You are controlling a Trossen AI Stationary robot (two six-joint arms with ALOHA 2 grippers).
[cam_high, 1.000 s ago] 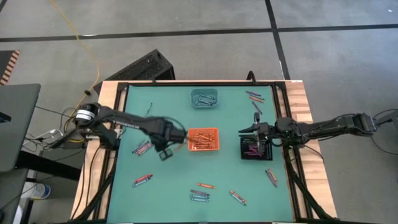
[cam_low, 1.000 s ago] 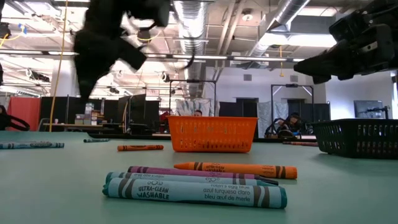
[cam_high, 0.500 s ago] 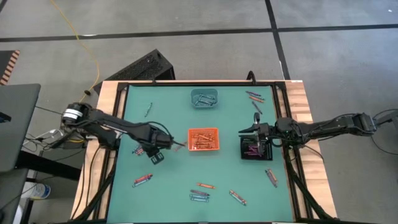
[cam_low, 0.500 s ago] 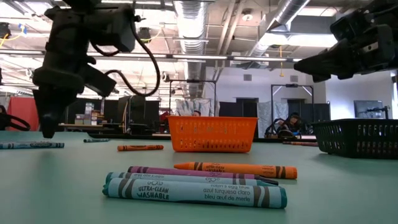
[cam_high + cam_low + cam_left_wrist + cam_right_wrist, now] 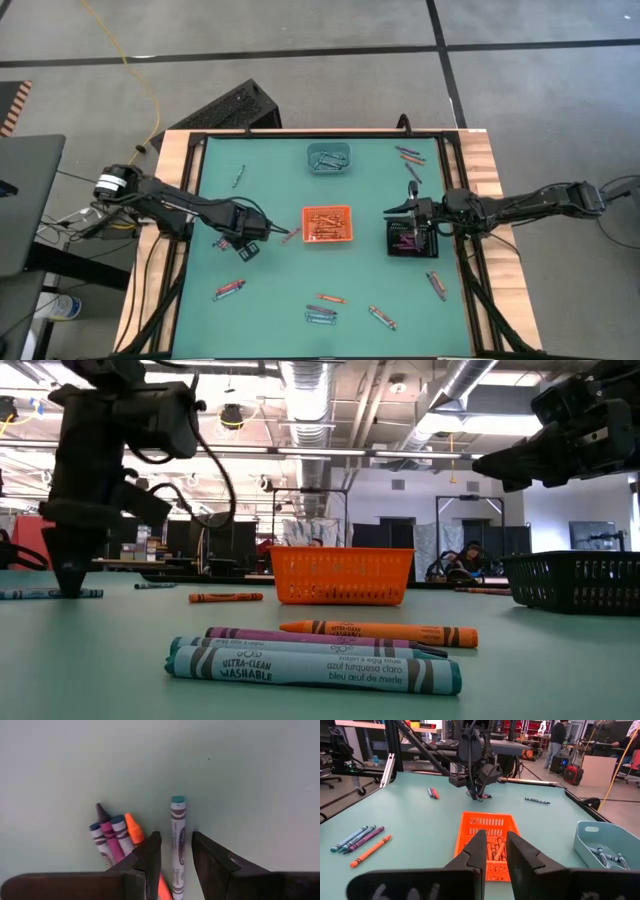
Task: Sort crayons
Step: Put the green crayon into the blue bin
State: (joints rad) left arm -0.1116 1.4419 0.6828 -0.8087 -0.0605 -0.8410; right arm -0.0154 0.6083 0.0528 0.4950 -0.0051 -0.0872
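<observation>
Teal-tipped crayon (image 5: 178, 850) with white-and-brown wrapper lies on a pale green table (image 5: 250, 775) beside an orange crayon (image 5: 134, 830).

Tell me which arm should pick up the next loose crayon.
Left. The left gripper is down at the crayon cluster, its fingers straddling a teal crayon. The right gripper hovers by the black tray.

Robotics lab or workshop, exposed ceiling ducts (image 5: 310, 390), concrete floor (image 5: 300, 60), equipment racks behind a green worktable (image 5: 270, 310)

You have an orange tray (image 5: 327, 224) mid-table, a black tray (image 5: 411, 240) to its right and a teal tray (image 5: 328, 158) at the far edge. A black crate (image 5: 233, 107) lies on the floor beyond the table (image 5: 270, 300).
</observation>
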